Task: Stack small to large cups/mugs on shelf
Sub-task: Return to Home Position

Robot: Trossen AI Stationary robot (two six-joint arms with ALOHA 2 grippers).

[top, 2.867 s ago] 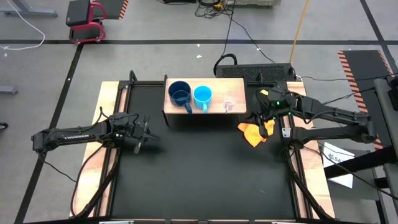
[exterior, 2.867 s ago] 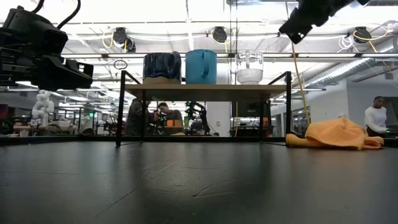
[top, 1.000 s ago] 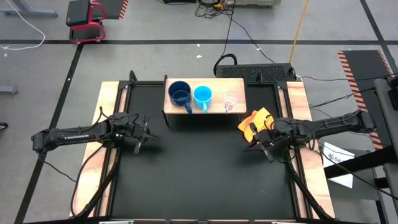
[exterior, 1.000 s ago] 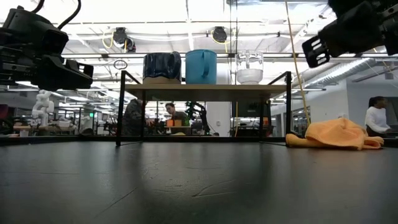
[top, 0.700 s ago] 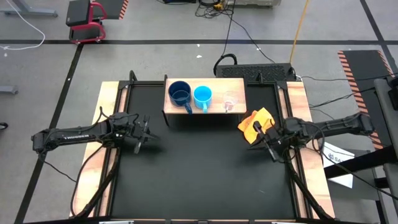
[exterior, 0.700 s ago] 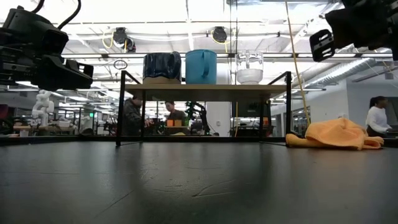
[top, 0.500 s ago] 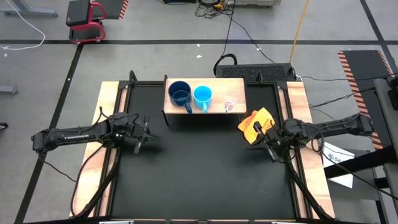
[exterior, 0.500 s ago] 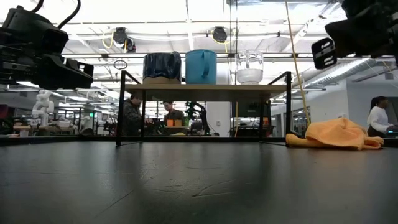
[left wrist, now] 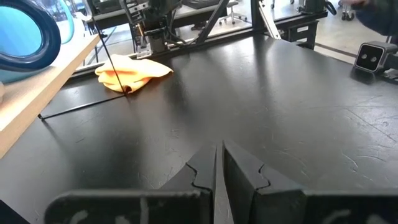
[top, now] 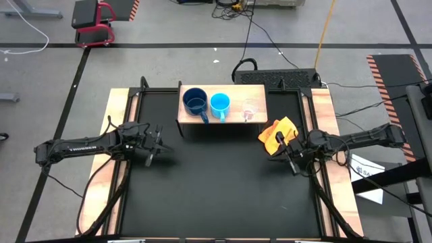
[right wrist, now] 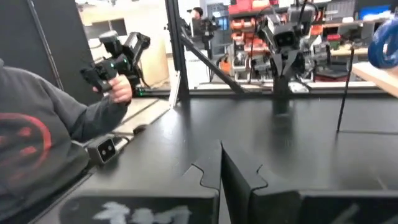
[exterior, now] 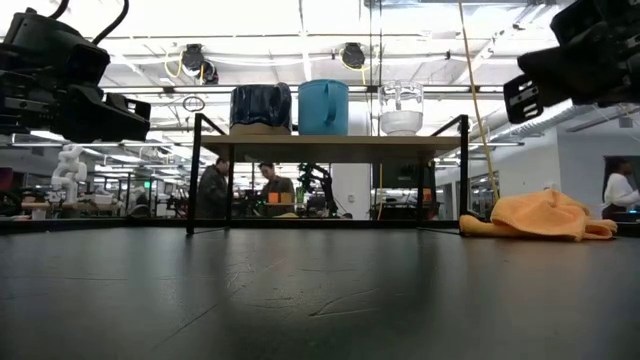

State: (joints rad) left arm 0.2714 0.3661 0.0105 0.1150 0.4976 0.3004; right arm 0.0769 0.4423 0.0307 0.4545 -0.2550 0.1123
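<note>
On the shelf's wooden top [top: 260, 93] at the table's far side, three cups stand side by side on their bases. They are the dark navy mug [top: 195, 101], the sky-blue mug [top: 220, 104] and the small clear glass cup [top: 250, 109]. The low view shows them in the same row: navy mug [exterior: 260, 107], sky-blue mug [exterior: 323, 106], glass cup [exterior: 401, 108]. My left gripper [top: 157, 143] hovers shut over the mat's left side, nothing between its fingers [left wrist: 219, 163]. My right gripper [top: 285, 154], also shut [right wrist: 220, 163], hovers at the mat's right side, just near of the orange cloth.
An orange cloth [top: 279, 135] lies crumpled on the mat right of the shelf. Pale wooden planks [top: 111, 135] run along both sides of the table. The black mat [top: 223, 182] between the arms is bare. A person in a grey sleeve [right wrist: 43, 137] holds a controller beyond the table.
My right gripper has drawn back a little toward the table's right edge and sunk somewhat, staying shut. The cups, the cloth and my left arm have kept still.
</note>
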